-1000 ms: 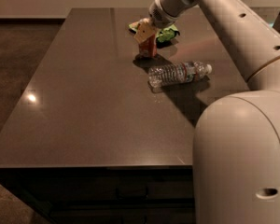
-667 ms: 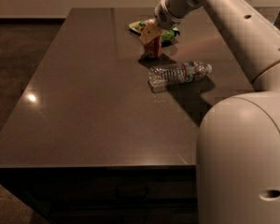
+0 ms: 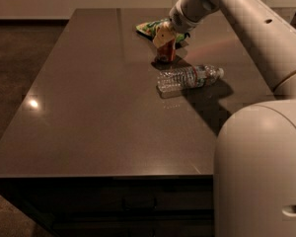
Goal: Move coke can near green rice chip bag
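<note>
In the camera view the gripper [image 3: 164, 38] is at the far side of the dark table [image 3: 93, 117], at the end of the pale arm [image 3: 232, 6] that reaches in from the upper right. Its cream fingers [image 3: 160, 33] are spread open around the upper part of the coke can [image 3: 166, 54], hiding its silver top. The can is upright between the jaws, with only its red lower body showing below the fingertips. Its base is at the tabletop or just above it, and I cannot tell whether it touches. A dark shadow lies at its foot. The green rice chip bag [image 3: 149, 27] lies flat just behind the can and the gripper, toward the far edge. Its green and yellow print shows to the left of the fingers, and a little green shows again to their right. The can is very close in front of the bag. A clear plastic water bottle [image 3: 186, 77] lies on its side just in front of the can, cap pointing right, apart from the gripper. The robot's rounded body [image 3: 261, 172] fills the lower right corner.
</note>
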Controlling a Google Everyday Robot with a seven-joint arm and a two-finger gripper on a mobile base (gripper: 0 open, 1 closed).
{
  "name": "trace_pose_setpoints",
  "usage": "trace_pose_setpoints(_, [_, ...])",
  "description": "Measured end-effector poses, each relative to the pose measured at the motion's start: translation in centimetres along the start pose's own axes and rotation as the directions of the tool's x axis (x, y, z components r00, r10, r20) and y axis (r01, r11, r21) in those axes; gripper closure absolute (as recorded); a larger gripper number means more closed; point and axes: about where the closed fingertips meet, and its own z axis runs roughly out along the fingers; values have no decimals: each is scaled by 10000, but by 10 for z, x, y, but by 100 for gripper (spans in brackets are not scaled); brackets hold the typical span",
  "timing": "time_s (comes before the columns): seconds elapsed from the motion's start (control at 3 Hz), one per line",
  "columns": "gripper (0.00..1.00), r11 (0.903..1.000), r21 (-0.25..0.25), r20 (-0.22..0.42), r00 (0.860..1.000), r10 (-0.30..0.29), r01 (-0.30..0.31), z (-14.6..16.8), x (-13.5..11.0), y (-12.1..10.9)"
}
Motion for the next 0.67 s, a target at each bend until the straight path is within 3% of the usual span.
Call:
trace_pose_setpoints(0.33, [0, 9999, 75, 84, 9999, 92, -93, -3, 4, -6])
trace_pose_setpoints(0.67, [0, 9999, 73, 83, 9999, 92, -93, -3, 4, -6])
